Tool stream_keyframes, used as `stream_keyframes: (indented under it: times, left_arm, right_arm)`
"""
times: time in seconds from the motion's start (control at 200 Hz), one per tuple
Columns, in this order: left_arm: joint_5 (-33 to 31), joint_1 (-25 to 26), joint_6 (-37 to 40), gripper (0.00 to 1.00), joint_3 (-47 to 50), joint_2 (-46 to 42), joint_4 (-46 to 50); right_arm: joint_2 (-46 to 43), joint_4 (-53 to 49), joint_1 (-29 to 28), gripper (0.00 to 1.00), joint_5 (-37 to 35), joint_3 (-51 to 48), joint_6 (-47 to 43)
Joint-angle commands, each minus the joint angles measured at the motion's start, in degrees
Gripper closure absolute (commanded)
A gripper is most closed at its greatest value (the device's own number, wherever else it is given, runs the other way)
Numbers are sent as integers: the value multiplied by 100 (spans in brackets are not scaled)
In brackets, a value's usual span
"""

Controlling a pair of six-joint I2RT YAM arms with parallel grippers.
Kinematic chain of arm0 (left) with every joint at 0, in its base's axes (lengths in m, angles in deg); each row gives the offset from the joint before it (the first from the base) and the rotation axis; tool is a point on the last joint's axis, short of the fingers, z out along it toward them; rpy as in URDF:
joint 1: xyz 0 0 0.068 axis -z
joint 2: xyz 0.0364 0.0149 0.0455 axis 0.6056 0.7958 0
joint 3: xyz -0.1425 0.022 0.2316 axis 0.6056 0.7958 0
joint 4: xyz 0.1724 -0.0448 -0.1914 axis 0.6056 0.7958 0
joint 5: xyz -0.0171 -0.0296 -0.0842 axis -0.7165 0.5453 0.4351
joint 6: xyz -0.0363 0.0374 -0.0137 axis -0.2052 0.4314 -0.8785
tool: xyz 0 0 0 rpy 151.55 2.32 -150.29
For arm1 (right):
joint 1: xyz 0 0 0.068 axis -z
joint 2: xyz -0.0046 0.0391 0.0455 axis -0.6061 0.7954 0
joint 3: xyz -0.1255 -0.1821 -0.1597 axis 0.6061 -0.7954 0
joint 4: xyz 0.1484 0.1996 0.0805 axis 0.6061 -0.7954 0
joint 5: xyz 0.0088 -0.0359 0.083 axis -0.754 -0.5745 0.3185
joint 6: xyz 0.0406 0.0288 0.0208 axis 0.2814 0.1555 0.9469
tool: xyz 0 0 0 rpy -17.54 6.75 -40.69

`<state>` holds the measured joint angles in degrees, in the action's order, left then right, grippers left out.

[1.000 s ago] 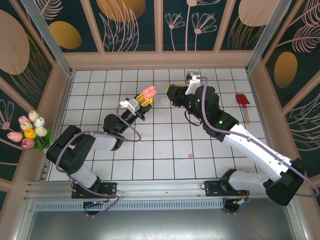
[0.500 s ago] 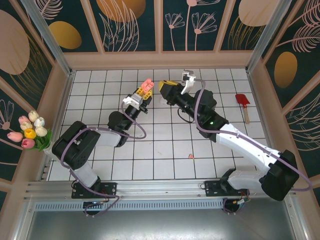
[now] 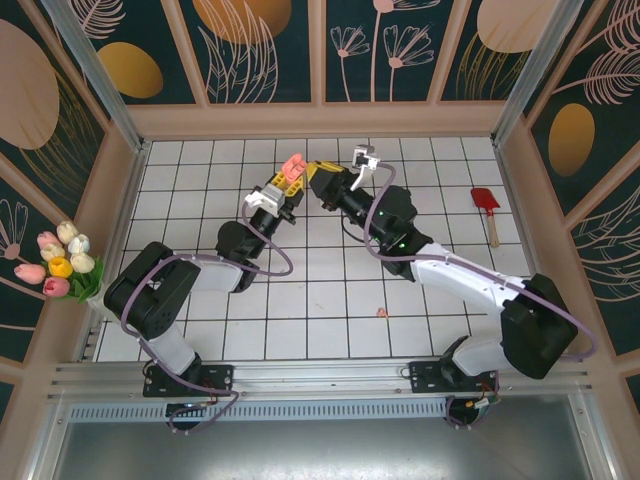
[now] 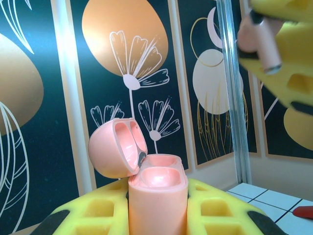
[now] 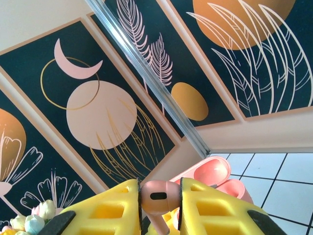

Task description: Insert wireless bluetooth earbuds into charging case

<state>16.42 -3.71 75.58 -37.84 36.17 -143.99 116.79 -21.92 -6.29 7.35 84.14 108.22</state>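
Left fingers [image 4: 215, 213] clamped the open charging case [image 4: 157, 208], right fingers [image 5: 105, 205] pinched a pink earbud [image 5: 157, 195]; slight stem misalignment could miss the socket [image 4: 157, 177], dropping it onto the worktop [image 3: 300, 320].

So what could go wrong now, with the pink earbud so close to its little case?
The right claw pinches the pink earbud only by its rounded head, in mid-air, so it might slip and fall to the tiles. The case, held up open by the left claw, has small wells; the earbud sits off to one side of them, so its stem might bump the rim instead of sliding in.
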Motion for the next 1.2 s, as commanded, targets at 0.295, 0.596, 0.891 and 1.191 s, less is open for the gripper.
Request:
stream_keyframes:
  times: [0.295, 0.596, 0.891, 1.191]
  left_arm:
    - [84, 42, -202, 100, -124, -53, -541]
    - [92, 37, -230, 100, -97, -108, -493]
    - [125, 45, -255, 100, -127, -167, -405]
    - [166, 41, -255, 100, -107, -228, -362]
  right_arm:
    - [615, 666, -79, 79, 296, 406, 188]
    - [836, 640, -79, 80, 373, 581, 213]
    - [1066, 631, -71, 80, 411, 658, 248]
    - [1241, 588, -26, 81, 464, 726, 266]
